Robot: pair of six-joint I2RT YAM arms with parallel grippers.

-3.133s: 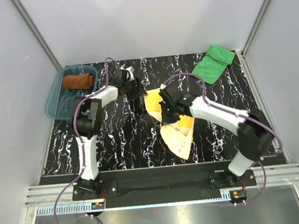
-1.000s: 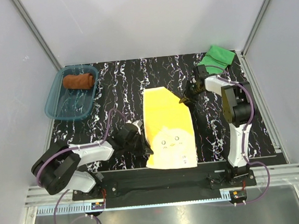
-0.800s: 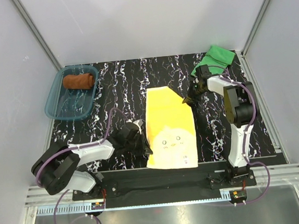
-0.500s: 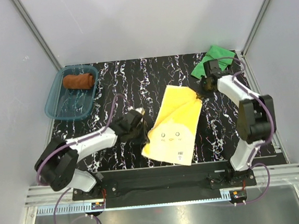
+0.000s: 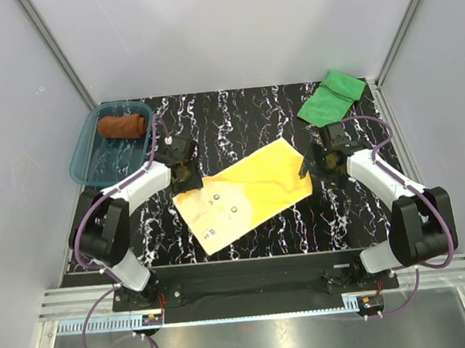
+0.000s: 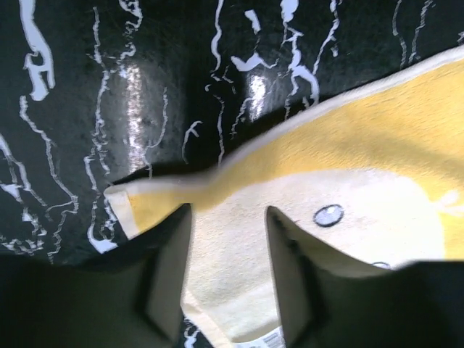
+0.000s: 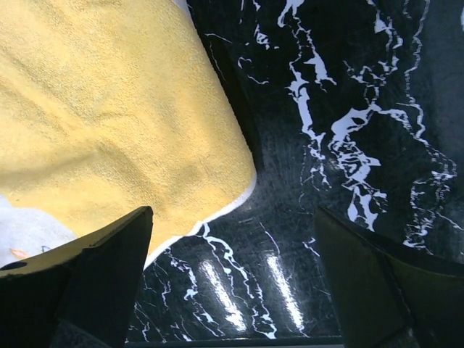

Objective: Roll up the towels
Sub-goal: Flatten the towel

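Observation:
The pale yellow towel (image 5: 250, 190) with small dark marks lies spread flat across the middle of the table, slanting from near left to far right. My left gripper (image 5: 185, 174) hovers over its left corner; in the left wrist view the left gripper (image 6: 226, 217) is open, with the yellow towel (image 6: 348, 188) lying loose below the jaws. My right gripper (image 5: 312, 165) stands wide open at the right corner; the right gripper (image 7: 232, 217) has the yellow towel's corner and bare table between its fingers, the rest of the towel (image 7: 109, 109) to its left. The rust-brown towel (image 5: 122, 125) lies rolled. The green towel (image 5: 333, 97) lies folded.
The teal plastic tray (image 5: 93, 162) at the back left holds the rolled brown towel. The green towel sits in the back right corner by the wall. The black marbled tabletop (image 5: 236, 117) ends at a rail along the near edge.
The yellow towel was swung from lying lengthwise to lying crosswise. Both grippers, shut on its corners a second ago, have opened and let it go.

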